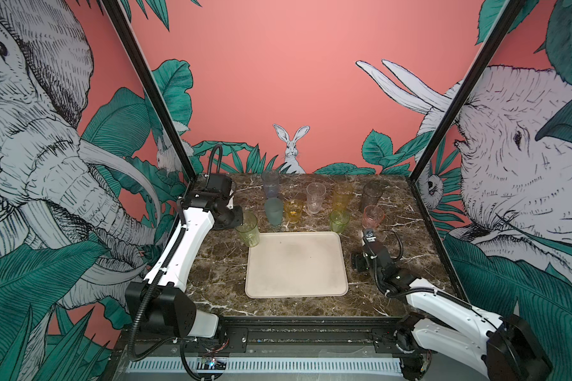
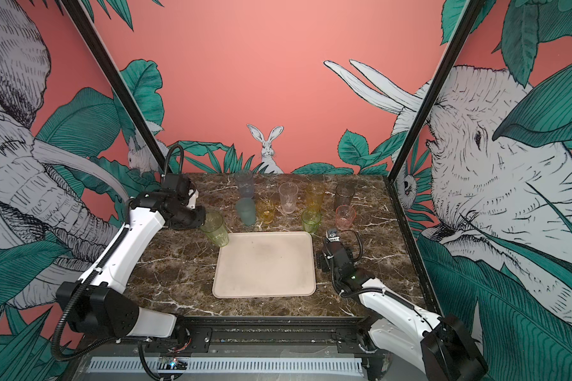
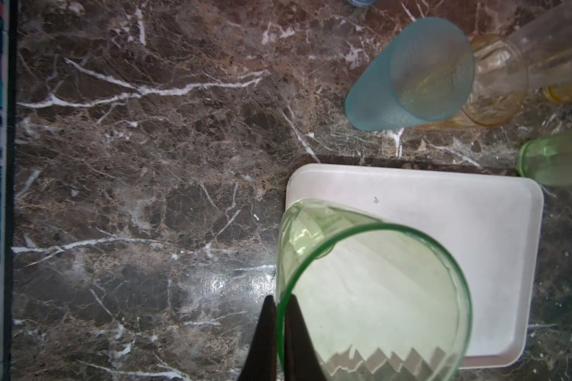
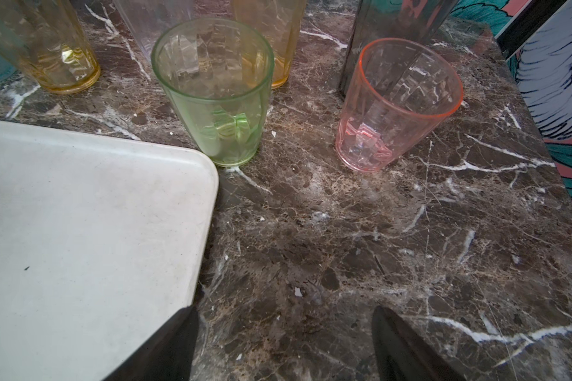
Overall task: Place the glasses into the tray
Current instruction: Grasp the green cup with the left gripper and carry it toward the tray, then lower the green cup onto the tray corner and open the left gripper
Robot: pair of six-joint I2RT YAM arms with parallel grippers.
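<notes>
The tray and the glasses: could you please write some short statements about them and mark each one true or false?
1. No glass stands in the tray. True.
2. The left claw is shut on the rim of the tall green glass. True.
3. The right claw grips the pink glass. False: it is open and empty, over the table, short of that glass.
4. The short green glass lies on its side. False: it stands upright on the table, close to a corner of the tray.
</notes>
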